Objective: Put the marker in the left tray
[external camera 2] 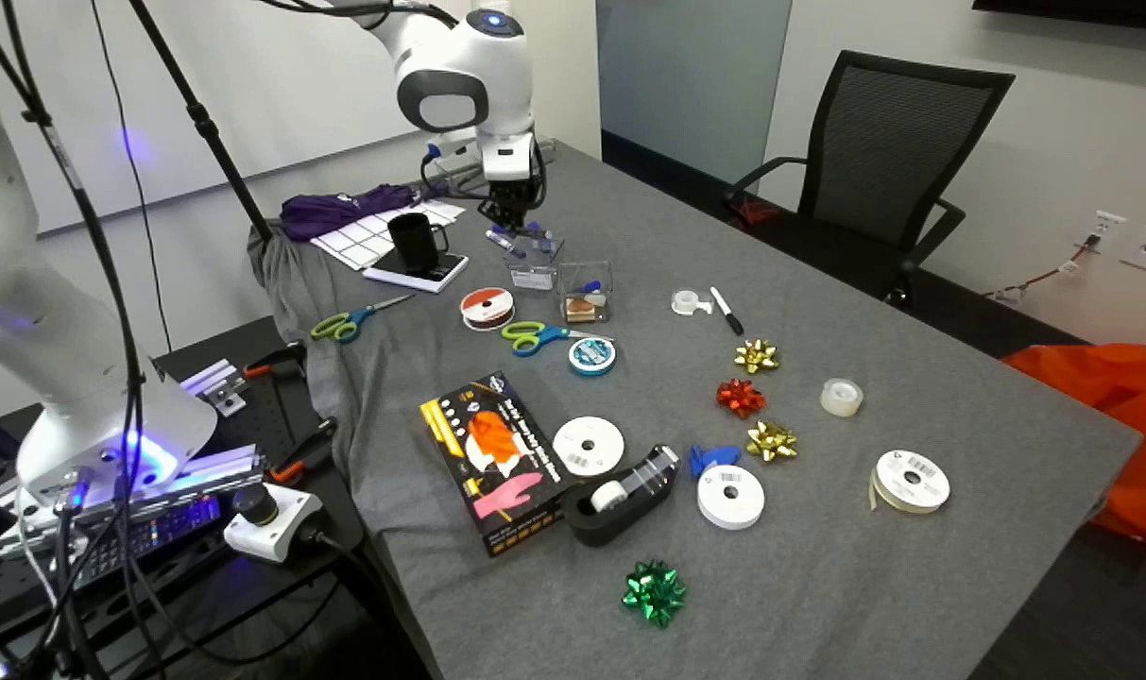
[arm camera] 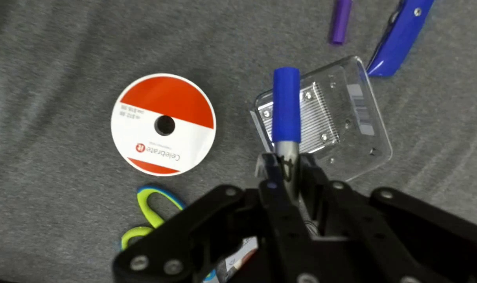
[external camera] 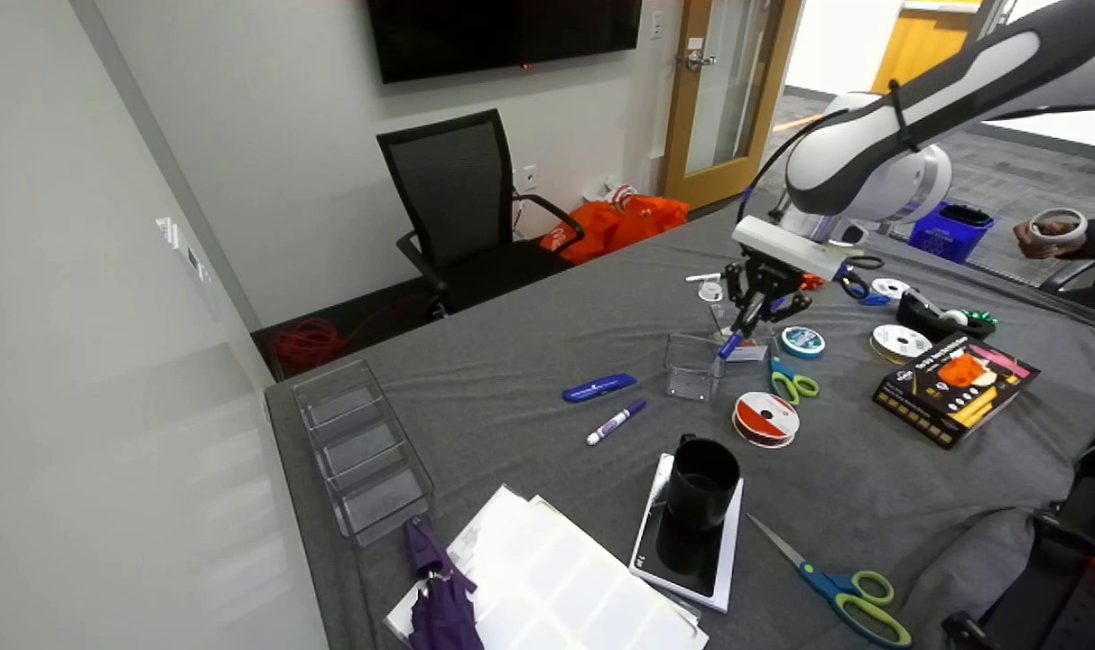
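Observation:
My gripper (arm camera: 288,165) is shut on the marker (arm camera: 286,105), which has a dark-blue cap and a grey barrel. The capped end points away from the fingers; the rear of the barrel is hidden between them. In an exterior view the gripper (external camera: 749,316) holds the marker (external camera: 730,347) tilted, cap down. In the wrist view the cap overlaps one edge of a small clear tray (arm camera: 340,118) whose visible floor holds nothing. That tray (external camera: 690,384) also shows in both exterior views (external camera 2: 535,266). A second clear tray (external camera 2: 573,280) stands beside it, with a blue and a tan item inside.
A purple marker (external camera: 617,422) and a blue box cutter (external camera: 598,388) lie near the tray. A ribbon spool (arm camera: 191,145), green-handled scissors (external camera: 793,381) and a teal roll (external camera: 802,342) are close by. A black mug (external camera: 702,483) stands on a white-edged box. A clear divided organizer (external camera: 364,451) is farther off.

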